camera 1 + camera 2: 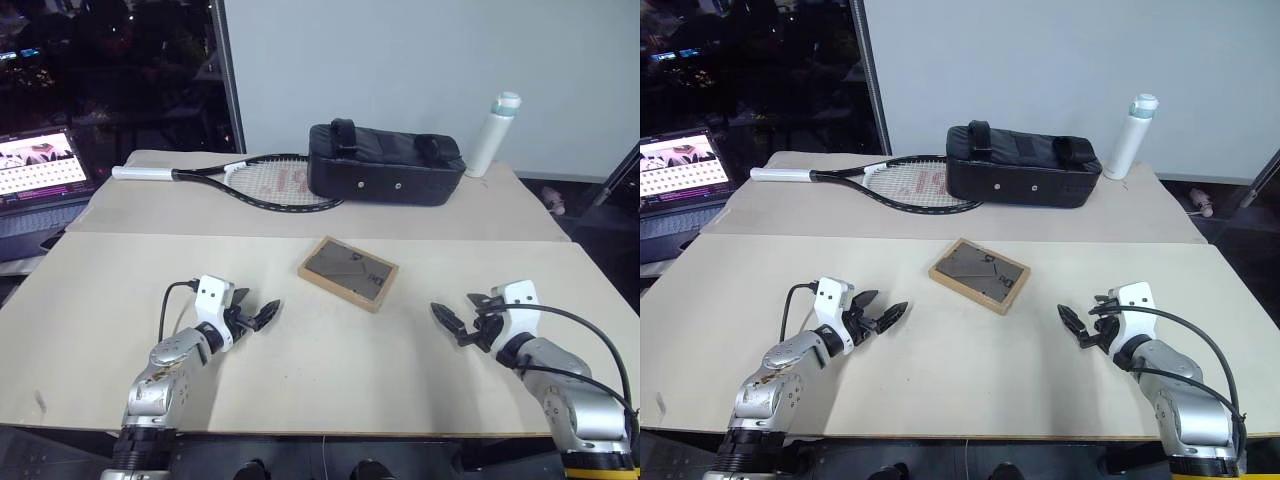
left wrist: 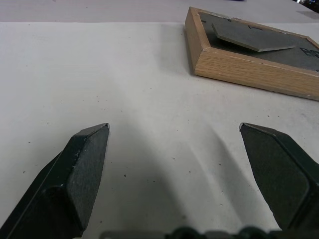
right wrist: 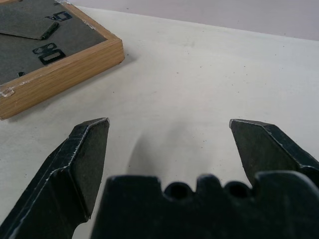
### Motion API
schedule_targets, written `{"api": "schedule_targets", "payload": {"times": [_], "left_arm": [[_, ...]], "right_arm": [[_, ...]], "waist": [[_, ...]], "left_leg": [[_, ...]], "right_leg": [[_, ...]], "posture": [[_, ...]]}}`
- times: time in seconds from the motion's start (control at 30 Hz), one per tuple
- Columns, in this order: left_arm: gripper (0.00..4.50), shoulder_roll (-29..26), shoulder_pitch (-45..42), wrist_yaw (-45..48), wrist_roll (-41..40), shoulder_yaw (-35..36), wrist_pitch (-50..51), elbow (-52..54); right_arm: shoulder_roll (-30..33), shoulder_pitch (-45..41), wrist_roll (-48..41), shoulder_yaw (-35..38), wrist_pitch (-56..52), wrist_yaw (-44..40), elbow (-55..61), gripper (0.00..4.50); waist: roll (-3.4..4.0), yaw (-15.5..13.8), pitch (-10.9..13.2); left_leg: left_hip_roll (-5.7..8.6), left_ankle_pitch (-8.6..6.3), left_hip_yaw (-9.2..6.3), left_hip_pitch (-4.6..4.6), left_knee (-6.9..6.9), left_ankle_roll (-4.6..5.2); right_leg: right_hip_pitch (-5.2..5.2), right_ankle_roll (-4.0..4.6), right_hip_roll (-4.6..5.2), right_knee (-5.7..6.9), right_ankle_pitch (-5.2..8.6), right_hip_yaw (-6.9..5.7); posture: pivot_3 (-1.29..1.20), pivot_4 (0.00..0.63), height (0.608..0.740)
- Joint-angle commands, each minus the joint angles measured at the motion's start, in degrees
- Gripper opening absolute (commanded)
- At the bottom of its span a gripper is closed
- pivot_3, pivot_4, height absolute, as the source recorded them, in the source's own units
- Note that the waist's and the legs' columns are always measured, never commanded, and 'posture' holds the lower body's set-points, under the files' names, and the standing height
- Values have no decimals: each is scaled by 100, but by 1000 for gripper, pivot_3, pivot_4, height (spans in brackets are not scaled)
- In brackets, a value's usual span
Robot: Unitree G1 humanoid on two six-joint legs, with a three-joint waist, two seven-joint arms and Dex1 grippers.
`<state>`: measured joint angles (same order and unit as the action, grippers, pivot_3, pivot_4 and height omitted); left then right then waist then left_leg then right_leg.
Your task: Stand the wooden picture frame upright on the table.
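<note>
Lying flat, dark back panel up, mid-table: wooden picture frame, at 1 o'clock from left pincer, 11 o'clock from right pincer. Both pincers spread wide, empty. Probably light, rigid, glass underneath fragile; best gripped by wood edges, stand folded out first.

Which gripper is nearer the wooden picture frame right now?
Left, but only narrowly. The left gripper sits just off the wooden picture frame on its near-left side; the right gripper sits slightly farther off its near-right side. Both have open jaws, touching nothing.
</note>
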<state>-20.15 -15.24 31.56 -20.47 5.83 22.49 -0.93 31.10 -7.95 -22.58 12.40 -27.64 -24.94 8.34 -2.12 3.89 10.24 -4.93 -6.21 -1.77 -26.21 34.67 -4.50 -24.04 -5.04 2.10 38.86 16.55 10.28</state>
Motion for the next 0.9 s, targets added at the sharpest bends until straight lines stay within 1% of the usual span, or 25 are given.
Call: {"api": "schedule_targets", "payload": {"times": [0.03,0.07,0.1,0.17,0.2,0.23,0.27,0.3,0.33,0.37,0.4,0.47,0.5,0.53,0.57,0.63,0.7,0.8,0.83,0.9], "left_arm": [[4500,-324,-29,442,-407,58,477,391],[4500,-498,-51,651,-628,66,831,586],[4244,-625,-79,727,-804,85,1171,732],[3739,-843,-158,701,-909,-60,1767,953],[3501,-907,-192,643,-928,-124,1977,1053],[3021,-941,-226,579,-959,-164,2183,1146],[2716,-980,-260,559,-1025,-236,2417,1285],[2193,-1028,-295,570,-1074,-325,2633,1426],[1880,-1061,-343,551,-1102,-408,2833,1539],[1480,-1036,-429,496,-1121,-476,3008,1597],[988,-1009,-492,442,-1133,-506,3130,1628],[213,-601,-902,56,-991,-766,3321,1473],[9,-475,-1015,-60,-949,-835,3378,1425],[0,-306,-1147,-191,-851,-986,3414,1368],[0,-222,-1200,-254,-797,-1067,3437,1351],[0,-78,-1296,-378,-663,-1249,3461,1304],[0,40,-1352,-515,-543,-1352,3417,1193],[0,164,-1360,-804,-307,-1479,3480,1078],[0,143,-1325,-816,-274,-1490,3519,1111],[0,90,-1222,-873,-233,-1362,3525,1142]], "right_arm": [[175,-73,18,163,190,-188,180,4487],[286,-160,37,115,247,-367,120,4487],[401,-258,109,44,313,-515,25,4497],[613,-599,370,-166,550,-752,-410,3973],[673,-798,511,-267,687,-812,-661,3832],[682,-1002,609,-341,785,-836,-911,3439],[663,-1268,713,-438,869,-857,-1220,3111],[635,-1565,833,-558,967,-911,-1558,2675],[607,-1874,985,-705,1100,-967,-1924,2416],[538,-2264,1143,-854,1315,-1027,-2417,2065],[486,-2530,1251,-948,1498,-1077,-2785,1623],[218,-3677,1766,-1326,2288,-1065,-4575,954],[132,-4012,1895,-1410,2543,-1071,-5142,707],[11,-4407,2048,-1481,2808,-1003,-5864,454],[-66,-4630,2130,-1501,2983,-958,-6311,34],[-224,-5009,2300,-1565,3325,-981,-7112,34],[-363,-5239,2462,-1622,3544,-917,-7657,34],[-585,-5460,2754,-1727,3679,-808,-8233,34],[-616,-5485,2806,-1730,3666,-889,-8311,34],[-709,-5505,2752,-1664,3686,-1429,-8385,34]], "waist": [[0,1,0],[-1,11,1],[0,20,1],[1,28,1],[1,33,1],[1,32,1],[0,32,2],[-1,29,2],[-2,32,2],[-2,42,3],[-2,47,3],[-2,50,3],[-2,52,10],[-4,51,13],[-5,49,13],[-4,30,13],[-4,6,13],[-4,11,13],[-4,19,13],[-3,51,12]], "left_leg": [[0,0,0,0,0,0],[0,0,-1,0,0,0],[0,0,-3,-4,0,0],[1,0,-3,-5,3,0],[1,0,-3,-5,8,0],[3,1,-3,-3,12,1],[3,1,-3,-2,15,1],[3,2,-3,-2,15,2],[3,2,-4,-2,15,3],[3,2,-4,-2,15,3],[3,2,-4,-2,12,3],[3,2,-8,-4,6,3],[4,2,-9,0,11,3],[9,6,-9,-5,13,8],[13,10,-10,-9,9,11],[14,9,-15,-9,2,11],[15,5,-17,-9,-6,13],[19,5,-20,-12,-20,13],[20,5,-21,-12,-21,13],[23,7,-22,-10,-16,10]], "right_leg": [[0,0,0,0,0,0],[0,0,0,0,0,-1],[-3,0,0,2,0,-3],[-4,0,1,5,0,-3],[-3,-1,2,5,0,-4],[-1,-3,4,5,-1,-4],[0,-3,4,4,-2,-5],[1,-3,4,5,-2,-7],[1,-3,4,4,-3,-8],[1,-3,4,4,-3,-8],[2,-3,4,4,-3,-8],[2,-2,4,4,-3,-11],[5,-2,4,4,-3,-13],[3,-6,8,3,-9,-12],[1,-9,11,2,-11,-13],[8,-3,12,-4,-15,-15],[12,27,14,-5,-25,-23],[10,33,24,-7,-24,-36],[9,34,24,-7,-25,-37],[11,34,27,1,-25,-38]], "posture": [[0,150,689],[0,150,689],[0,150,689],[0,150,689],[0,150,689],[0,150,689],[0,150,689],[0,150,689],[0,150,689],[0,150,689],[0,150,689],[0,150,689],[0,150,689],[0,150,689],[0,150,689],[0,150,689],[0,150,689],[0,150,689],[0,150,689],[0,150,689]]}}
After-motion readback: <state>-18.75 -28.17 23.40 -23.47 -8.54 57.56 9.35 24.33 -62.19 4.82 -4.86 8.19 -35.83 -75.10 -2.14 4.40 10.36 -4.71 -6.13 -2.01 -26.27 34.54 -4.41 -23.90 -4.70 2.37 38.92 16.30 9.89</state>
